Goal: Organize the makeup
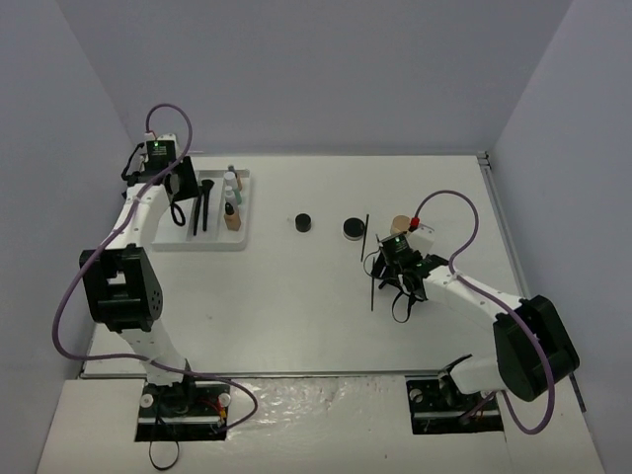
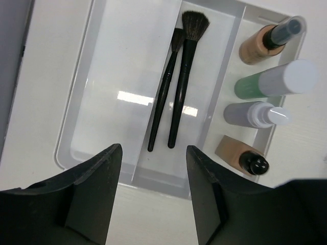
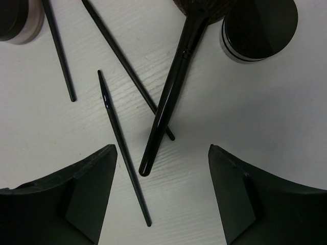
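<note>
Holds right fingers (image 3: pixel 87 199) spread, pinching nothing, straddling tail end of brush (image 3: pixel 171 92) on counter (image 3: pixel 265 117). Finds that brush lying across one pencil (image 3: pixel 126 66), second pencil (image 3: pixel 123 148) just beside one finger, third pencil (image 3: pixel 59 51) further out, jar (image 3: pixel 258 25) near brush head. Holds left fingers (image 2: pixel 87 199) spread too, pinching nothing, above near rim of tray (image 2: pixel 64 145). Shows tray brushes (image 2: pixel 179 92) in middle compartment, four bottles (image 2: pixel 250 113) in right one. Has second jar (image 1: pixel 304 223) and compact (image 1: pixel 400 225) loose on counter, well apart from tray.

Risks, judging from here:
- Catching crossed pencil along with brush if closing low, or flicking second pencil aside.
- Slipping or rolling, given round, slick-looking handle.
- Drooping at head if pinched at very tail, then snagging tray wall at drop-off.
</note>
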Tool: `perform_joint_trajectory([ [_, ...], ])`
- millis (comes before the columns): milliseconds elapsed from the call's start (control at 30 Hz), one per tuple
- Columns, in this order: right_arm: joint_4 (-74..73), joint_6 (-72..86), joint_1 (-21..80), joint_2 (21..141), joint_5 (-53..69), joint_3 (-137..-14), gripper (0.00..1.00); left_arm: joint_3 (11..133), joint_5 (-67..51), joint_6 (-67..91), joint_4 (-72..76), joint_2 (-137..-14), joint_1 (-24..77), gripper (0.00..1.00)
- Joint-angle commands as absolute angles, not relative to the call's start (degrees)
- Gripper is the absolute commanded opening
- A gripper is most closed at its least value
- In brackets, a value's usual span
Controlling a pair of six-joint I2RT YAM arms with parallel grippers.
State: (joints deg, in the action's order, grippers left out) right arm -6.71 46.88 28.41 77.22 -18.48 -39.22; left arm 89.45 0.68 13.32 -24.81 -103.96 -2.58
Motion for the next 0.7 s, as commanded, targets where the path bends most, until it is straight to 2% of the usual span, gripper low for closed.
perform_joint_trajectory([
  [0, -1.1, 50.0, 27.6, 79.4, -19.5, -38.3, 0.65, 85.9, 3.1, 20.8, -29.5, -92.7, -1.4, 0.50],
  [333, 2.4, 52.9, 27.7, 82.6, -18.3, -37.2, 0.53, 78.0, 1.4, 20.2, -35.9, -77.7, 2.9, 0.51],
  [667, 2.2, 54.9, 27.9, 83.6, -18.9, -36.4, 0.38, 79.0, 1.6, 19.5, -39.5, -74.9, 4.3, 0.51],
])
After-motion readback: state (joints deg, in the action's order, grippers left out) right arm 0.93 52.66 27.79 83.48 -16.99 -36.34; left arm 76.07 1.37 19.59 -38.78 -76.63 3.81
